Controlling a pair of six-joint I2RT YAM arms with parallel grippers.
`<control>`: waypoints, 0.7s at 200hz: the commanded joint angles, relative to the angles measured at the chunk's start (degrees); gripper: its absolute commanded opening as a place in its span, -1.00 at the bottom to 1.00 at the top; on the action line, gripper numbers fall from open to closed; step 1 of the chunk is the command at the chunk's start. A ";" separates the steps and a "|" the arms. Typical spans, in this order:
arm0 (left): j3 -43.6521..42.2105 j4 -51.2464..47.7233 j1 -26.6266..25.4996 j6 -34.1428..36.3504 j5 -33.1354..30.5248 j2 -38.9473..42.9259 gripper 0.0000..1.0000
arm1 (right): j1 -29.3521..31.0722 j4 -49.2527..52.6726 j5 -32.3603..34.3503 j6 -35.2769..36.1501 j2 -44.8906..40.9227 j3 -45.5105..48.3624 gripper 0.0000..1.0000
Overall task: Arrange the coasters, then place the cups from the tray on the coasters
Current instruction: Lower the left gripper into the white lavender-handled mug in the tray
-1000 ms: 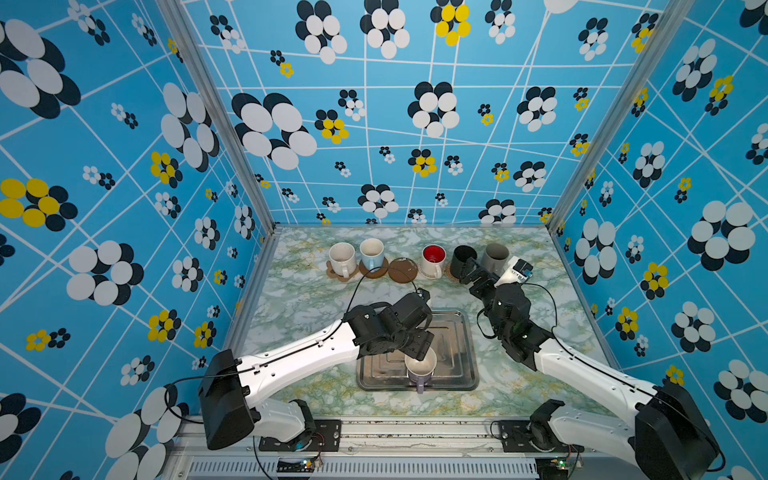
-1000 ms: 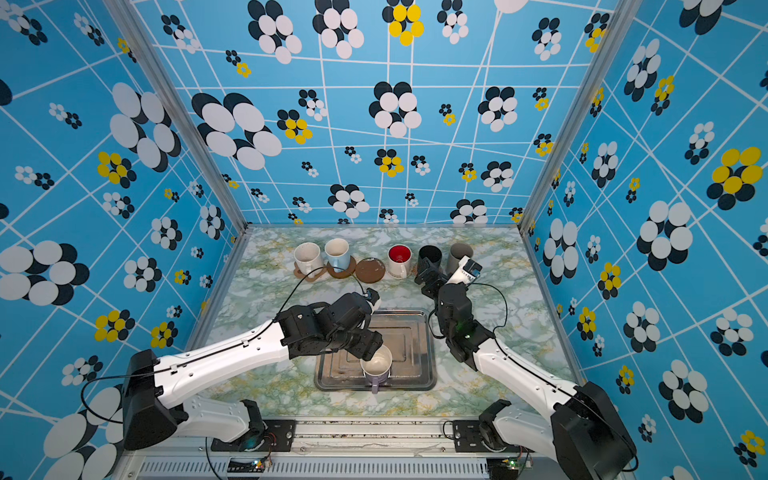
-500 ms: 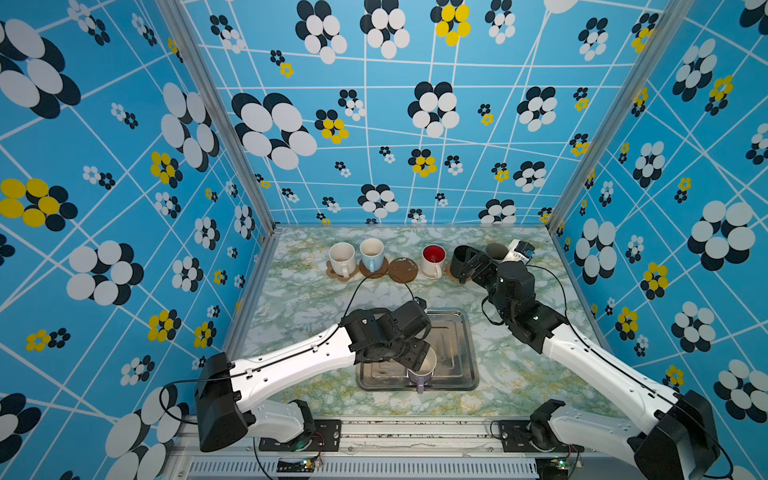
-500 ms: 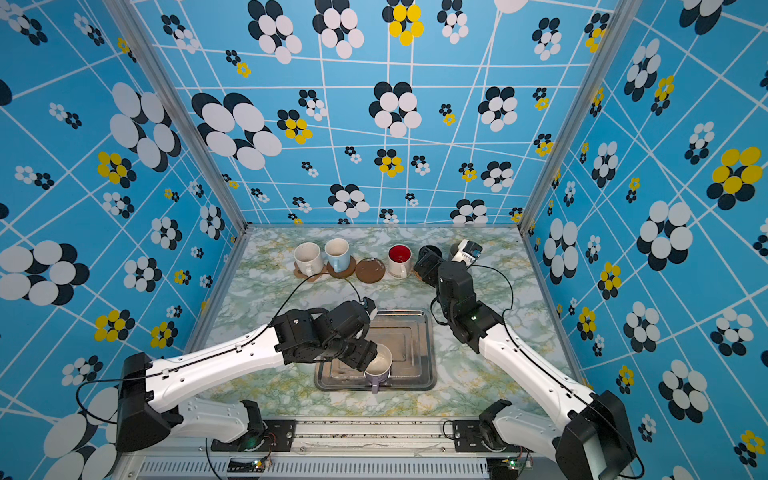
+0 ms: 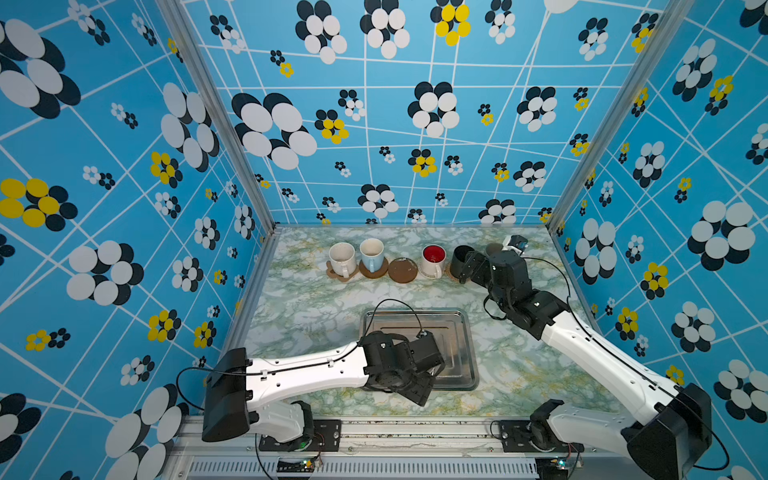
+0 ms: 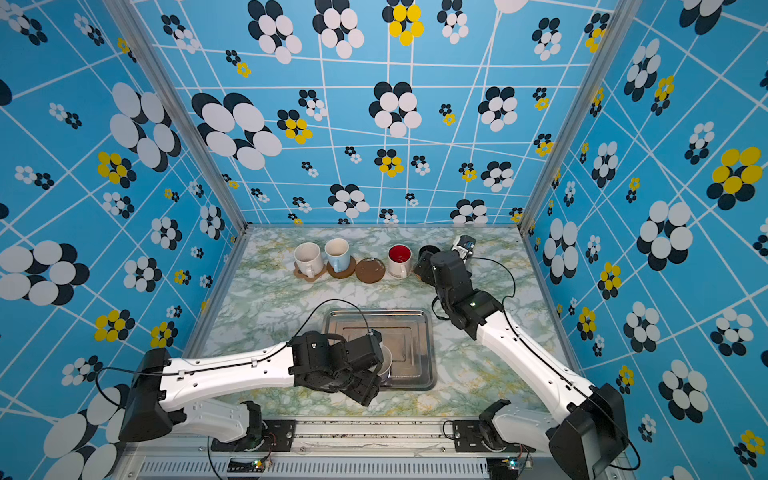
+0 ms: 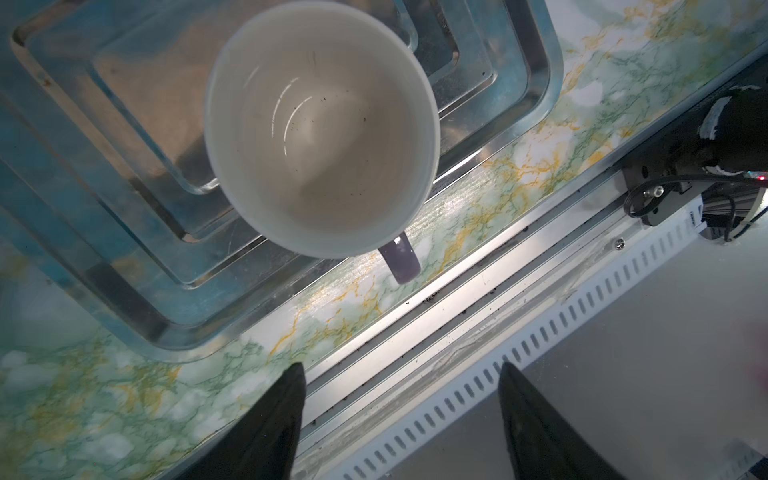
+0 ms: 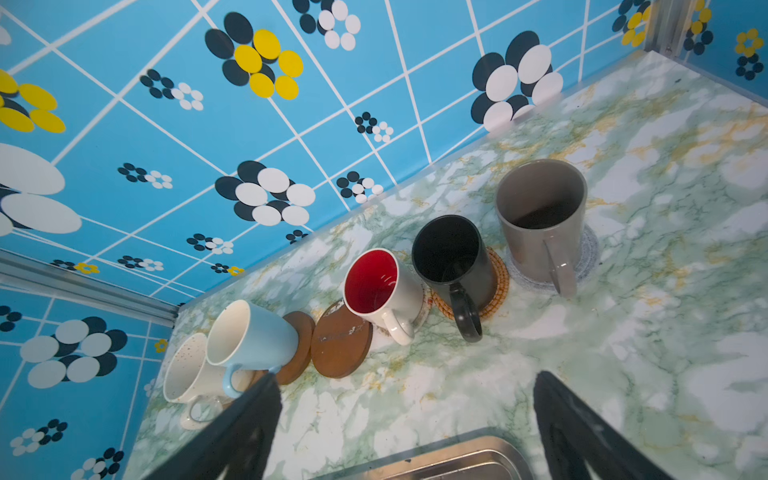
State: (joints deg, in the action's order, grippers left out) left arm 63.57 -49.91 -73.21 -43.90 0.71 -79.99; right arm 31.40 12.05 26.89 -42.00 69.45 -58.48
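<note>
desk: marbled green-white top (image 5: 311, 299) (image 6: 270, 299); carries everything below.
tray: silver (image 5: 457, 332) (image 6: 411, 328), front centre of the desk; my left wrist hangs over its front left part in both top views.
left end effector: mine (image 7: 401, 368); jaws apart, nothing between them. It hangs above the desk's front edge and rail (image 7: 457, 316), just off the tray rim.
right end effector: mine (image 8: 407, 378); jaws spread wide, empty. It sits over the desk between the tray and the cup row, nearest the black cup, and is clear of every cup in the wrist view.
lilac cup: (image 7: 322, 129) (image 6: 386, 361) upright in the tray's front part, handle poking out over the rim; not gripped.
grey-beige cup: (image 8: 540, 216) right end of the back row, on the pale grey coaster (image 8: 588, 253).
black cup: (image 8: 453, 257) (image 5: 461, 255) on the rattan coaster (image 8: 500, 282).
red-inside cup: (image 8: 378, 286) (image 5: 433, 259) on the white crochet coaster (image 8: 422, 311).
light blue cup: (image 8: 253, 336) (image 5: 372, 253) on a brown disc (image 8: 297, 345).
speckled cup: (image 8: 187, 370) (image 5: 343, 257) left end of the row, on the paw coaster (image 5: 330, 270).
bare brown disc: (image 8: 340, 340) (image 5: 402, 270) between the light blue and red-inside cups, no cup on it.
</note>
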 commanded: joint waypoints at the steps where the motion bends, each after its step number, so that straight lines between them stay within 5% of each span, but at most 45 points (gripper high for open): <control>1: -2.15 3.04 -1.09 -7.08 -0.05 -1.03 0.47 | -0.15 2.20 0.83 1.30 0.07 -0.31 0.90; 76: -5.32 7.95 -4.11 -21.16 -6.77 -3.58 0.36 | -0.54 2.63 1.96 1.21 -0.26 0.01 0.87; 140: -5.21 10.78 -4.74 -25.77 -9.14 -9.37 0.23 | -1.60 2.28 1.67 1.04 -1.20 1.25 0.87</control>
State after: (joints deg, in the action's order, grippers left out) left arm 59.20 -40.34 -77.41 -65.78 -5.61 -88.42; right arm 30.37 13.30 27.59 -41.52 69.49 -58.35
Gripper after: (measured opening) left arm 0.632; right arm 0.934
